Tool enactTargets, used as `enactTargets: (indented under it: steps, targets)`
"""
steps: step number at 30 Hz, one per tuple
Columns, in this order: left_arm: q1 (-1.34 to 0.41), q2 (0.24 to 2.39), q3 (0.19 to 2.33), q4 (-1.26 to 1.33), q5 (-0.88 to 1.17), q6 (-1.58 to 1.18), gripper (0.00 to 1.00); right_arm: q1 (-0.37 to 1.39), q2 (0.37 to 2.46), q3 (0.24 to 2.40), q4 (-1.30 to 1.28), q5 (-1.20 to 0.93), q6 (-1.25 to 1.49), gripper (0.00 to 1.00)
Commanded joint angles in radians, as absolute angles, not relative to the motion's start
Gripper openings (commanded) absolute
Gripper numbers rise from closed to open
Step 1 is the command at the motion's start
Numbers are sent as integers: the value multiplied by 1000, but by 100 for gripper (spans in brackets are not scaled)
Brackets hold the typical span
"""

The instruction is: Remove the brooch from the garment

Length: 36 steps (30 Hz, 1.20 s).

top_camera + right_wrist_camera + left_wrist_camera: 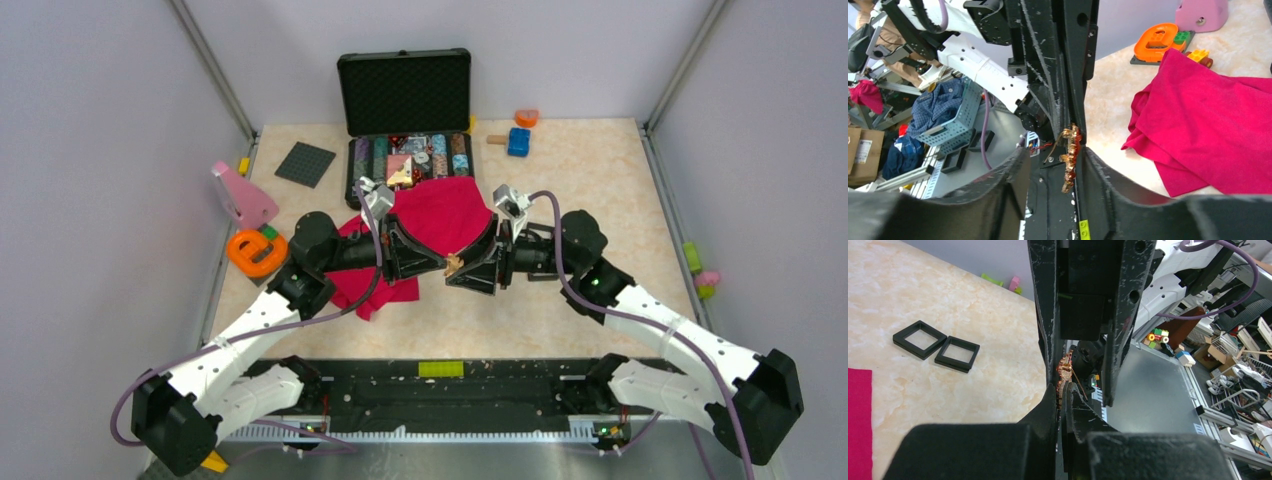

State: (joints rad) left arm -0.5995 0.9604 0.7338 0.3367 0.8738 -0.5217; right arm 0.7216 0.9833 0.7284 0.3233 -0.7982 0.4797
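Note:
The brooch (453,265), tiny, orange-red with a gold glint, hangs in the air between my two grippers, clear of the crimson garment (440,215) crumpled on the table behind them. My left gripper (1064,390) is shut on the brooch (1065,371); it comes in from the left in the top view (440,263). My right gripper (1055,152) is open. Its fingers stand on either side of the brooch (1070,155), which lies close to the right-hand finger. The right gripper faces the left one in the top view (470,270). The garment also shows in the right wrist view (1208,125).
An open black case (405,95) with small items stands at the back. A big orange ring toy (255,250), a pink piece (243,195) and a dark baseplate (305,163) lie left. A blue block (518,142) and an orange block (526,117) lie back right. Two black square frames (935,345) lie on the table.

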Motion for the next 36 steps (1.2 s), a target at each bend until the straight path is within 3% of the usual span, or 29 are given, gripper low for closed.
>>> enactTargets:
  steps: [1, 9, 15, 31, 36]
  targets:
    - [-602, 953, 744, 400, 868, -538, 0, 742, 996, 793, 332, -762, 459, 36]
    - [-602, 947, 740, 398, 871, -539, 0, 744, 984, 789, 348, -744, 479, 36]
    - [-602, 946, 743, 397, 873, -538, 0, 743, 965, 788, 353, -738, 491, 50]
    - [-602, 937, 745, 385, 877, -529, 0, 744, 967, 792, 369, -693, 541, 49]
    - [-602, 928, 746, 385, 875, -529, 0, 743, 954, 791, 350, -674, 529, 40]
